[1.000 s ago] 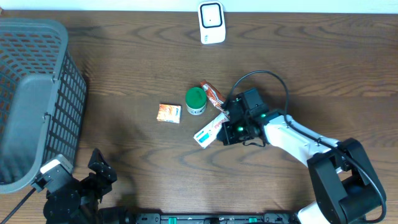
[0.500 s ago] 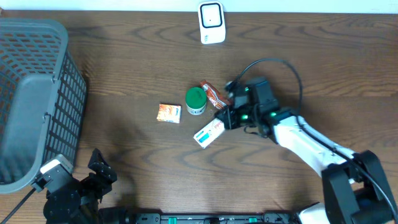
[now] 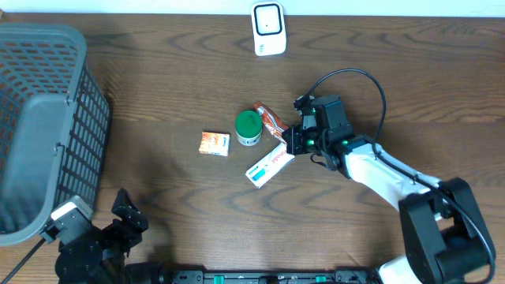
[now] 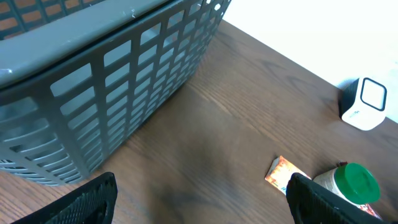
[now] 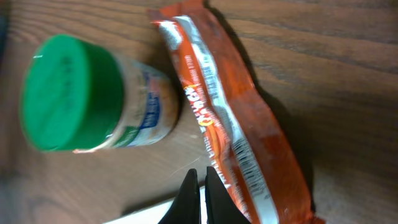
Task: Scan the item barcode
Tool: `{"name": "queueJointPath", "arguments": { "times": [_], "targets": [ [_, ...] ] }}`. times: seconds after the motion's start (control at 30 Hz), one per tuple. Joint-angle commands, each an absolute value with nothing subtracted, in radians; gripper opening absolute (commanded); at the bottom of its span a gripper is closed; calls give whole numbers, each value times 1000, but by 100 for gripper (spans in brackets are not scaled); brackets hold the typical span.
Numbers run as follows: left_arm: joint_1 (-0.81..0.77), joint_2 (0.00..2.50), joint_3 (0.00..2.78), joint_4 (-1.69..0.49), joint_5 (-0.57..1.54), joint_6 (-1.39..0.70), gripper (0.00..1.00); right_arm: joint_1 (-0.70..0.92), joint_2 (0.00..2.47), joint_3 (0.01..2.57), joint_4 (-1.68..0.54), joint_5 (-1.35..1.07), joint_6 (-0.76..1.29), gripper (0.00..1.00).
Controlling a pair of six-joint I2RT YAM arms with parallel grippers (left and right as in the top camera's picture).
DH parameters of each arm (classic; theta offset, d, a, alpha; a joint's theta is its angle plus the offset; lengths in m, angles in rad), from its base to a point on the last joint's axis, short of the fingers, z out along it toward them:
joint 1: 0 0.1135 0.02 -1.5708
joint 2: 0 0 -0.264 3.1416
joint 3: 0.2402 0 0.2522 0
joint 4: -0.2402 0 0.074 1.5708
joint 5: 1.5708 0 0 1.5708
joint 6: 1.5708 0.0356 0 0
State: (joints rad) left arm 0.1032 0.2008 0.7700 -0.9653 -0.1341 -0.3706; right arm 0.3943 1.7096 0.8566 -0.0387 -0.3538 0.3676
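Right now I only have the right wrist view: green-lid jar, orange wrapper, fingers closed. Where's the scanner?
Observer: Overhead shows the white scanner at the far edge of the table, beyond the jar and apart from the items.
Operator: Anything else near the right gripper?
Observer: A white box lies flat on the robot's side of the right gripper, one end close to it. I can't tell if they touch.
Operator: Left arm in the way?
Observer: Doesn't look like it. The left gripper is open at the near left corner, beside the grey basket.
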Motion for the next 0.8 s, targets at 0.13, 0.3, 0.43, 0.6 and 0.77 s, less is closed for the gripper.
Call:
{"name": "queueJointPath", "arguments": {
  "times": [0.13,0.3,0.43,0.6,0.77],
  "targets": [
    [107,200,768,-965,-142,-379,87,417,1784,864,1,-334,389,1],
    [107,200,768,-965,-142,-379,87,416,1816,864,-30,-245,389,1],
    [107,200,768,-965,-142,-379,87,407,1820,864,-77,-116,379,1],
    [107,200,768,-965,-142,-379,87,392,1808,864,-74,-208,331,1],
    [107,200,768,-965,-142,-379,87,392,1699,869,-39,-346,322,1]
  ]
}}
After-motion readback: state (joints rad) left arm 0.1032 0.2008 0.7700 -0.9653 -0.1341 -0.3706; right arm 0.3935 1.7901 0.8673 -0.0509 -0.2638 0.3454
